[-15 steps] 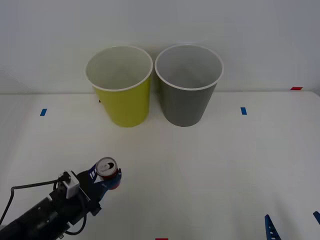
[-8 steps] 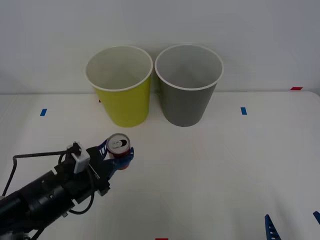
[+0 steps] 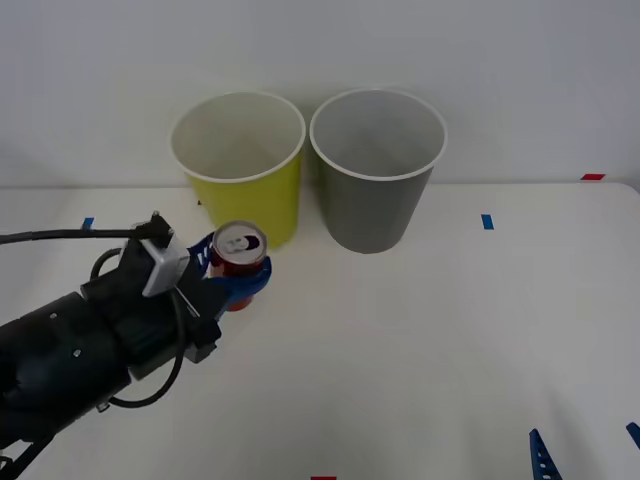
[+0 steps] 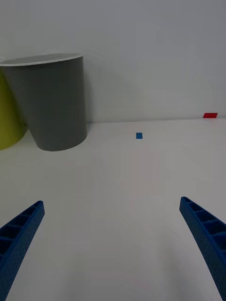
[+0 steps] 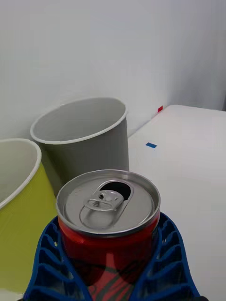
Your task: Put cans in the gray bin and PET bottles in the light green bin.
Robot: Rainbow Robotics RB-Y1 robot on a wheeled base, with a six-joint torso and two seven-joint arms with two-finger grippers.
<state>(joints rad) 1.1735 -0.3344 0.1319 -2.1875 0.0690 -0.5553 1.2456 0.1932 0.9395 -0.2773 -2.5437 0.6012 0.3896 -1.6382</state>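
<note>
Left of centre above the table (image 3: 420, 340), left gripper (image 3: 238, 283) fingers clamp the red can (image 3: 239, 262) upright, in front of the light green bin (image 3: 240, 170). Risk: dropping into it, or clipping its rim en route to the gray bin (image 3: 377, 170). Open table rightward; right gripper (image 4: 113, 244) spread wide, empty.

- A white table (image 3: 430, 350) spreads across the front view, its surface plain and matte.
- A pale wall (image 3: 520, 70) rises behind the table's far edge.
- One small blue tape mark (image 3: 487, 221) lies on the table toward the right side.
- Another blue tape mark (image 3: 88, 223) lies toward the left side.
- A small red tape mark (image 3: 593, 177) sits at the far right edge, by the wall.
</note>
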